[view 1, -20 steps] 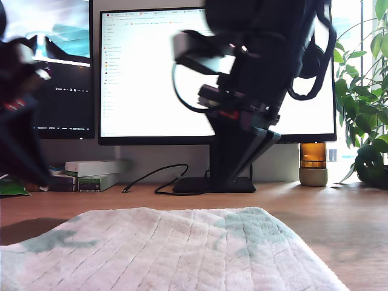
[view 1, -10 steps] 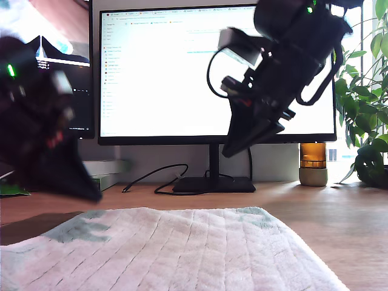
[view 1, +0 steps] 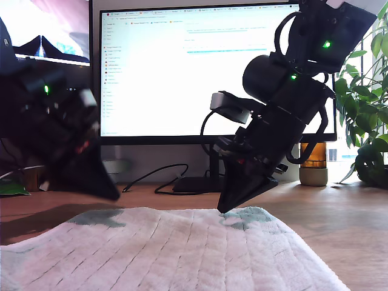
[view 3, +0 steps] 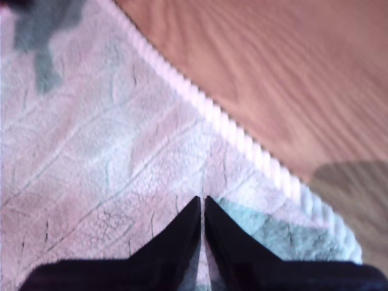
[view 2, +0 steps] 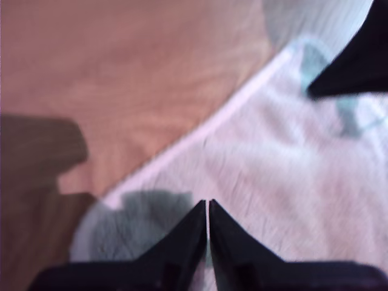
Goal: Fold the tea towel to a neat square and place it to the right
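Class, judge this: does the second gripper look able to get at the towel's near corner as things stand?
Probably yes. My second gripper hangs just over the towel near that corner, with nothing between. It is shut, so it would need to open first.

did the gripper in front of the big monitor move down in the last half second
Yes. My second gripper dropped from level with the monitor's bottom bezel to the tea towel's far edge.

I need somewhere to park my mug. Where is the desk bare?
Bare wood runs between the tea towel and the amber jar and plant, on the exterior view's right. It is crowded around the monitor stand with its cable, and under both grippers.
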Robot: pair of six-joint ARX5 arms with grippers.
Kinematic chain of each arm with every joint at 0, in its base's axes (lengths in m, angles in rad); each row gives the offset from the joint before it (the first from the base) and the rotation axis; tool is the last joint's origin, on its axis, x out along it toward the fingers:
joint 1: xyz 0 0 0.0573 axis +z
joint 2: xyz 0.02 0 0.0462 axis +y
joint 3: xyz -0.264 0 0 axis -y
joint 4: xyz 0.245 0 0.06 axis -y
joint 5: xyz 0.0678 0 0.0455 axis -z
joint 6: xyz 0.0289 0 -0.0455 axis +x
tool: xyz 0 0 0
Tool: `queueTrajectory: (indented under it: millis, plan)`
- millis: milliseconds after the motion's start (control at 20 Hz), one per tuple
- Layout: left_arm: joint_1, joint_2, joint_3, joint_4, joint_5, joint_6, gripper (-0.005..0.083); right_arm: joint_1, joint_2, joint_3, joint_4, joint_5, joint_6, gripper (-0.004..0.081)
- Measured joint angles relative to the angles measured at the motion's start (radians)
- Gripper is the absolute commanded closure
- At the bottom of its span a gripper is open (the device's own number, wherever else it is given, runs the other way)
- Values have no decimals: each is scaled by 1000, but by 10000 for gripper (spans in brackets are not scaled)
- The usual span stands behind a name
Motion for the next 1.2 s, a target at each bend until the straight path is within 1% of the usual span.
queueTrajectory:
  millis: [250,500,800,1000,1200]
  plan:
    - [10,49,0,-17,-2,4,794,-29,0,0,-53,-4,-26,783]
    - [11,47,8,-35,-76,4,794,-34,0,0,-41,0,-50,783]
    - [8,43,12,-29,-118,3,794,-34,16,0,-40,2,-50,783]
    - [8,42,12,-26,-128,3,794,-34,19,4,-18,42,-50,783]
    - [9,42,12,14,-167,3,794,-33,21,5,18,109,-69,783]
